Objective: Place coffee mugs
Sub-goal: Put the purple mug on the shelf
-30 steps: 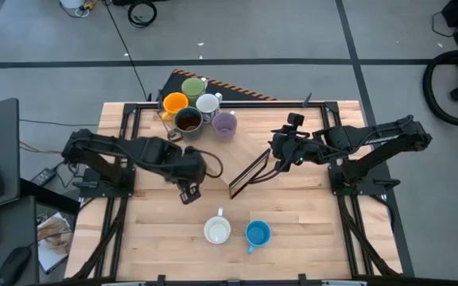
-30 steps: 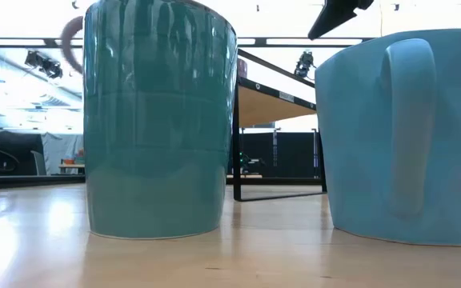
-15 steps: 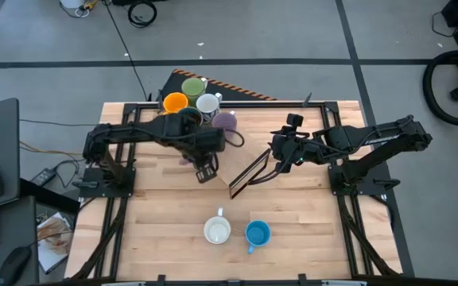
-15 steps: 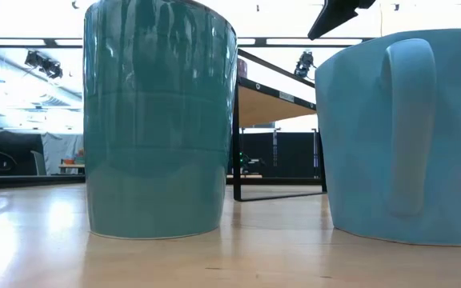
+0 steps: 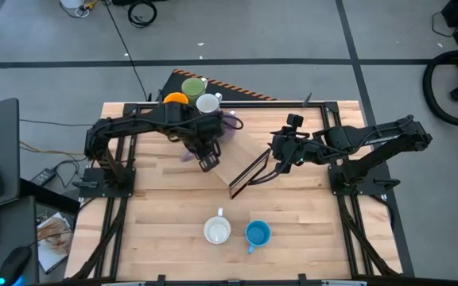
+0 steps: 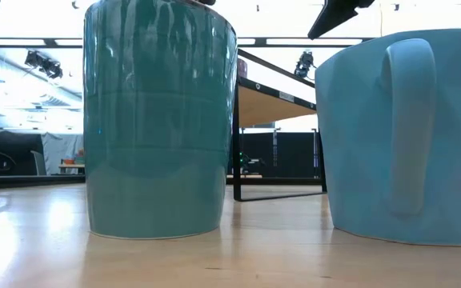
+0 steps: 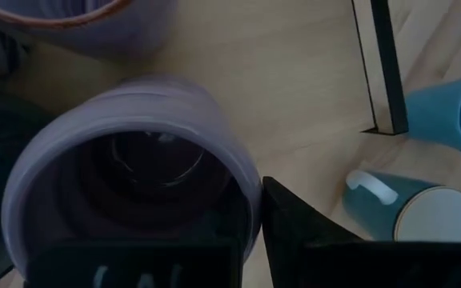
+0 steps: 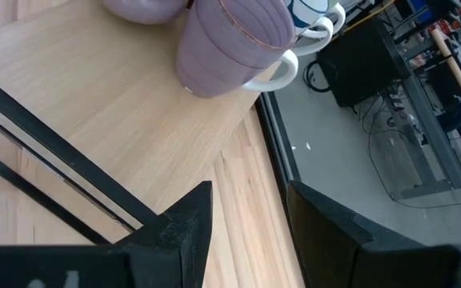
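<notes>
While the right arm just hangs out over the right half of the tabletop (image 5: 173, 254), the left arm is the busy one: it's stretched from its base at the left edge toward the far side, elbow bent, wrist turned down over the mug cluster. The left gripper (image 5: 206, 156) sits right on the lavender mug (image 7: 130, 172), and its wrist view shows one finger inside the rim and one outside, so the jaws are pinched narrow on the mug's wall. That mug is at the near edge of the cluster, next to the white mug (image 5: 207, 103), orange mug (image 5: 175, 99) and green mug (image 5: 192, 86) at the far edge. A second lavender mug (image 8: 234, 44) shows in the right wrist view. The right gripper (image 5: 281, 156) points toward the middle, near the tilted black frame (image 5: 249, 176), jaws spread fairly wide with nothing between them. Closer to the near edge, a white-inside mug (image 5: 217, 230) and the blue mug (image 5: 258, 233) stand side by side, apart from everything else.
</notes>
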